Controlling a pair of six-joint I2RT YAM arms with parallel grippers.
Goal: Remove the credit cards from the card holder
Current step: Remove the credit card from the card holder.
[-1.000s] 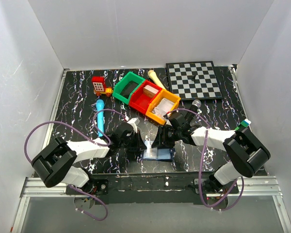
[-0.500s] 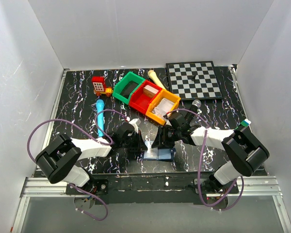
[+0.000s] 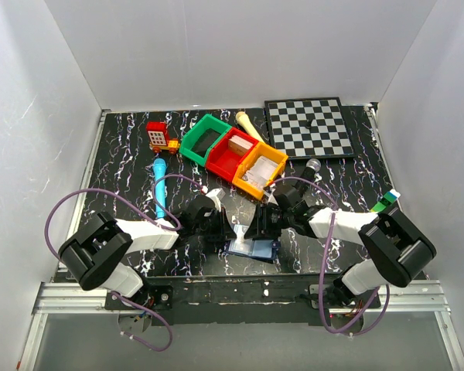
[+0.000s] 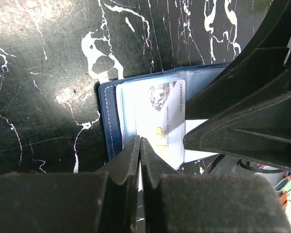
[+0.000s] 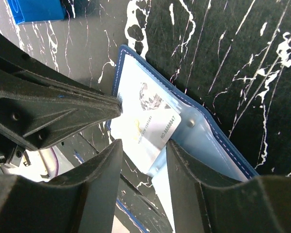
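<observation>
Navy-blue card holder, count one, lay open and flat on the black, white-veined table, near the front edge and between the two grippers. Pale stitching ran along its rim. The inner sleeves were clear glossy plastic over pale blue-grey, and one small round stud sat on the inner panel.

Cards visible: one. The card was white, glossy and rectangular, lying askew over one panel. Print on it: gold "VIP", a grey emblem above, and a number line starting "NO.888". The remaining digits and the small line under "VIP" were not legible.

Left gripper: black fingers pressed together, tips at the card's edge.
Right gripper: fingers spread, straddling the card's end. Contact with the card could not be told.

Also noted:
- three plastic bins in a touching row: green, red and orange
- one chessboard
- one blue microphone
</observation>
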